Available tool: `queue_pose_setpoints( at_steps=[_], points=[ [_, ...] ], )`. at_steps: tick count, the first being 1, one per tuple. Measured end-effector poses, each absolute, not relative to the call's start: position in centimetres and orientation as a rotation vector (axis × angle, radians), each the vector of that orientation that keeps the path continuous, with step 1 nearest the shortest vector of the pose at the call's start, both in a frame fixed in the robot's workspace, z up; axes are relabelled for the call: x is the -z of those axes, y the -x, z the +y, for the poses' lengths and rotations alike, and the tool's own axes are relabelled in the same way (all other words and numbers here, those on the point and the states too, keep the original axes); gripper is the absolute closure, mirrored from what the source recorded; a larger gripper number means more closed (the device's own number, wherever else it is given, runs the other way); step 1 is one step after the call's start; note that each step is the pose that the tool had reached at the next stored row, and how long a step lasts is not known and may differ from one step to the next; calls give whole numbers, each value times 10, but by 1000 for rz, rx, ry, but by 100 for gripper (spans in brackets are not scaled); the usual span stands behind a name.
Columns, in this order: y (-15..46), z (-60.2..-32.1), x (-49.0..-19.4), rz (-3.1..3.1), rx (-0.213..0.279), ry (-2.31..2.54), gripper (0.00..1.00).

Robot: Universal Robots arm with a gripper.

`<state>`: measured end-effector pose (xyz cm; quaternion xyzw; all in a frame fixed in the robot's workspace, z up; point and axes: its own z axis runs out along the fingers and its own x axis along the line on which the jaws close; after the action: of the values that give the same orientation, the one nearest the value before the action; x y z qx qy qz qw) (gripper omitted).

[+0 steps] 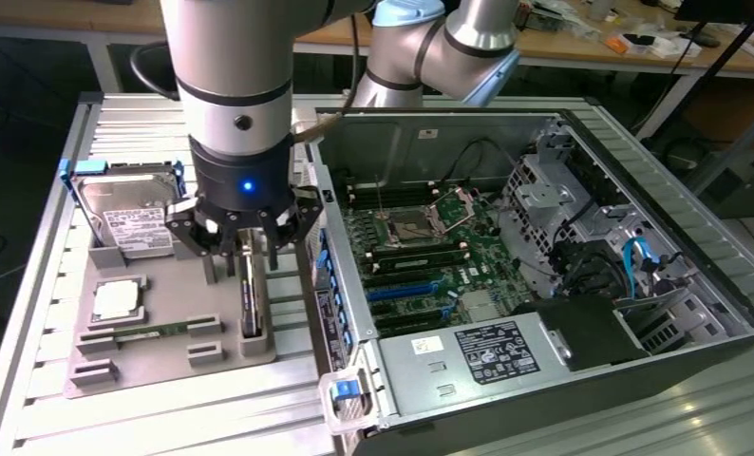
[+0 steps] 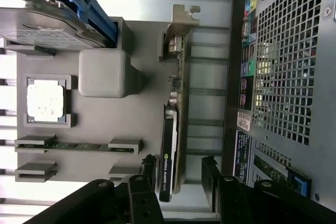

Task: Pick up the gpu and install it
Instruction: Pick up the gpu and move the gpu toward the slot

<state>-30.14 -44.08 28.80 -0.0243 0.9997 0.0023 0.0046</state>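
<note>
The gpu (image 1: 251, 296) is a thin black card with a silvery metal bracket. It stands on edge in a slot of the grey holder tray (image 1: 149, 285), right beside the open computer case (image 1: 479, 256). My gripper (image 1: 244, 255) hangs directly over the card's upper edge. In the wrist view the gpu (image 2: 169, 145) runs between my two black fingers (image 2: 148, 169), and the gripper (image 2: 179, 170) is open, with a gap showing on the case side of the card. The card rests in its slot.
On the same tray are a silver hard drive in a blue frame (image 1: 130, 214), a processor chip (image 1: 118, 301) and a green memory stick (image 1: 149, 332). The case's motherboard (image 1: 434, 261) lies exposed, with blue expansion slots. The case wall (image 2: 283, 66) is close beside the card.
</note>
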Motion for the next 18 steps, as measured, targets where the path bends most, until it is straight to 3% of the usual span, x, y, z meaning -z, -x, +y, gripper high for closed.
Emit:
queue_pose_setpoints(
  at_steps=[18],
  points=[
    [305,-440,-267,3131,-6,-94,52]
  ],
)
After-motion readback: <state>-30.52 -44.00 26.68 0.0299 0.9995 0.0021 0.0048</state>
